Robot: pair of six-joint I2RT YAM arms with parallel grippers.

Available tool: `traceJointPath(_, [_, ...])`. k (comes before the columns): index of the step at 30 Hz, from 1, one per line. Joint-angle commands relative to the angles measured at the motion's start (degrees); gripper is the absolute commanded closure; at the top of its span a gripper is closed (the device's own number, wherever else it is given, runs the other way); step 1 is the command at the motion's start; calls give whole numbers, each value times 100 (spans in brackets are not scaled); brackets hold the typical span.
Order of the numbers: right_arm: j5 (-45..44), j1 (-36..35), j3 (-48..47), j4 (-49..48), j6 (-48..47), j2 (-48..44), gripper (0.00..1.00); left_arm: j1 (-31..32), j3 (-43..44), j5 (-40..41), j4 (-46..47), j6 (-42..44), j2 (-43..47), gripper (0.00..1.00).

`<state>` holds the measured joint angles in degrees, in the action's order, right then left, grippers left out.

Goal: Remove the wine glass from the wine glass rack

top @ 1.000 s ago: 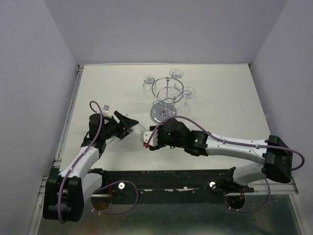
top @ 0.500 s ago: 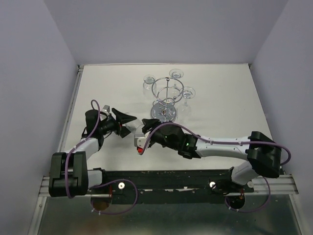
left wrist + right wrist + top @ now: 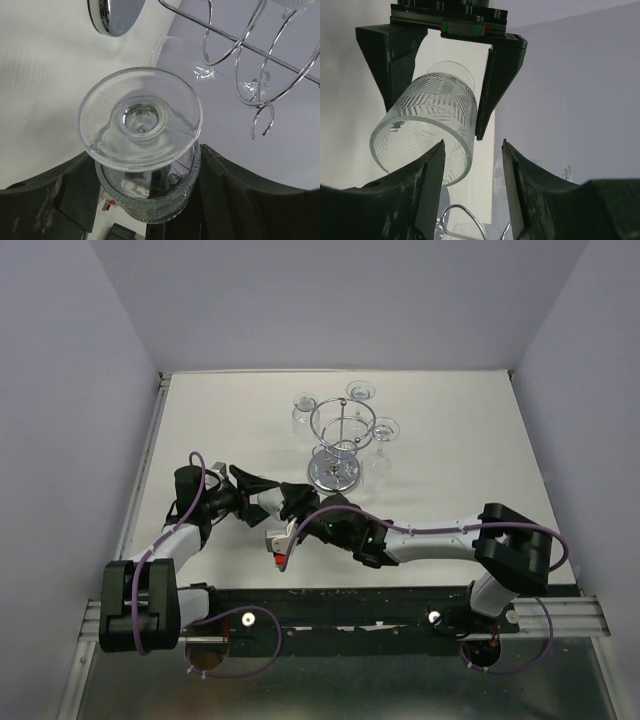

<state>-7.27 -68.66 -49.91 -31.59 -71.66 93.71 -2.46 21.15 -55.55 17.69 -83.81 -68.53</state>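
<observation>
The chrome wine glass rack [image 3: 340, 432] stands at the middle back of the table, with three glasses hanging on it. My left gripper [image 3: 260, 494] is shut on the patterned bowl of a wine glass [image 3: 140, 115], held on its side in front of the rack with its foot toward the gripper's palm. My right gripper [image 3: 291, 502] is open. In the right wrist view its fingertips [image 3: 436, 155] stand at the rim of the glass [image 3: 427, 125], one finger overlapping the rim. The left gripper's fingers [image 3: 497, 75] clamp the bowl from both sides.
The rack's mirrored base [image 3: 112, 15] and wire loops [image 3: 250, 65] lie just beyond the held glass. Hanging glasses [image 3: 305, 406], [image 3: 361, 392], [image 3: 385, 432] ring the rack. White walls close in the table on three sides.
My right gripper has moved left and slightly away from me, up to the glass held by my left gripper. My left gripper has stayed nearly in place with the glass.
</observation>
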Motion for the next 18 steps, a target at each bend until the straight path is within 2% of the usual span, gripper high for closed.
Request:
traceJointPath(1, [-91, -42, -1, -725, -305, 252, 46, -9, 21, -237, -99, -171, 165, 100])
traceJointPath(3, [-82, -51, -71, -734, -375, 340, 53, -9, 21, -228, -134, -153, 174, 100])
traceJointPath(9, [-134, -51, -107, -708, -516, 473, 94, -9, 39, -123, -266, -66, 165, 98])
traceJointPath(10, [-161, -51, -81, -716, -516, 481, 99, 0, 30, -114, -301, -48, 165, 85])
traceJointPath(11, [-187, -42, -54, -717, -498, 464, 99, -9, 21, -88, -319, -30, 173, 68])
traceJointPath(13, [-248, -51, 7, -682, -428, 429, 99, -9, 21, -35, -363, -13, 182, 44])
traceJointPath(18, [-468, -42, 227, 37, 37, -27, 99, -62, 144, 96, -468, 215, 191, 7])
